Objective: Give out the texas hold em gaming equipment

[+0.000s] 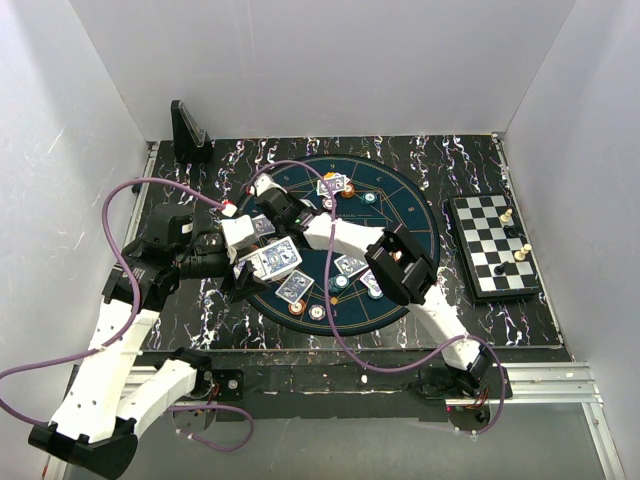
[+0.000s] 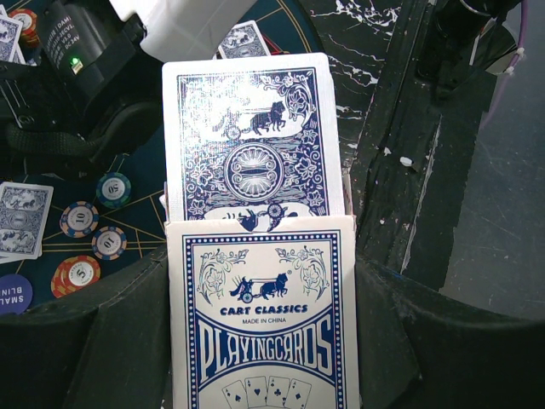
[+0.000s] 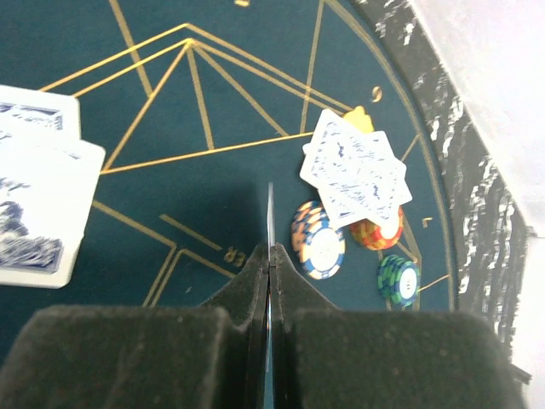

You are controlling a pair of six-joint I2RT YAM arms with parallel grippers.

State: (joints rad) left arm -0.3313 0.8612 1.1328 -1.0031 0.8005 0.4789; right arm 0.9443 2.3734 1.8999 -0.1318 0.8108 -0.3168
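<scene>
The left tool point(image 2: 262, 341) is partly open, its black padded fingers clamping a white-and-blue cardboard card box point(image 2: 264, 290). A deck point(image 2: 253, 136) with blue patterned backs sticks halfway out of the box's open top. The right tool point(image 3: 270, 260) is pressed fully together on a single card point(image 3: 270, 213), seen edge-on above the round mat point(image 3: 213, 85) of dark teal felt with gold lines. Near the mat's rim, two cards point(image 3: 356, 170) lie fanned across striped chips point(image 3: 322, 247). The black marbled tabletop point(image 3: 443, 128) lies beyond.
</scene>
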